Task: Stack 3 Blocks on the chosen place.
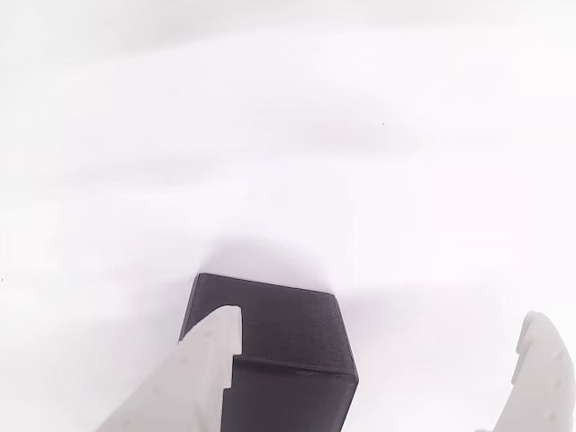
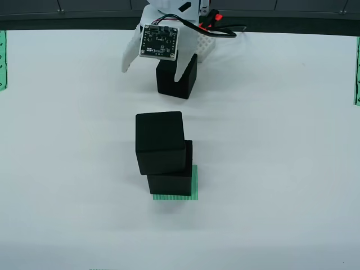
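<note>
Matte black cube (image 2: 177,79), white gripper (image 2: 154,61) finger above

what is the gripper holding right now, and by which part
Nothing. The gripper is open: one finger hovers over the third block, the other finger stands well clear, so no grip is closed.

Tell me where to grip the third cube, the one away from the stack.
Probably across the two opposite side faces of the loose block, from above. Its faces are flat and parallel, and the open gripper already has one finger over it.
</note>
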`<state>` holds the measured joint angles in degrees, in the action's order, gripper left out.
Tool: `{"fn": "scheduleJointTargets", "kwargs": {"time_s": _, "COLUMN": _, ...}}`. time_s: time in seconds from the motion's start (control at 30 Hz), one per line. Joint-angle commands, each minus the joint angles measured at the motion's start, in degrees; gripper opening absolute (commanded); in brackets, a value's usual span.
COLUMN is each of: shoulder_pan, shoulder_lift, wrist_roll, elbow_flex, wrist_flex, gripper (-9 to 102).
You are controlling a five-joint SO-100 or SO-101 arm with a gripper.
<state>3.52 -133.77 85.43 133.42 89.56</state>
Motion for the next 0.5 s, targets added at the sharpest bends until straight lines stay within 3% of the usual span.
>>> {"fn": "scheduleJointTargets", "kwargs": {"time_s": 0.0, "shoulder_pan": -2.37, "shoulder_lift": -1.14, "wrist_roll": 2.2, "elbow_flex": -2.99, "wrist_flex": 0.44, "gripper": 38}}
{"fn": "scheduleJointTargets", "kwargs": {"time_s": 0.27, "shoulder_pan": -7.21, "shoulder_lift": -4.39, "wrist_roll": 13.36, "elbow_flex": -3.08, "wrist_flex": -0.62, "gripper": 38}}
{"fn": "scheduleJointTargets", "kwargs": {"time_s": 0.47, "shoulder_pan": -8.61, "shoulder_lift": -8.53, "wrist_roll": 16.35, "elbow_flex": -0.53, "wrist_flex": 0.26, "gripper": 38}}
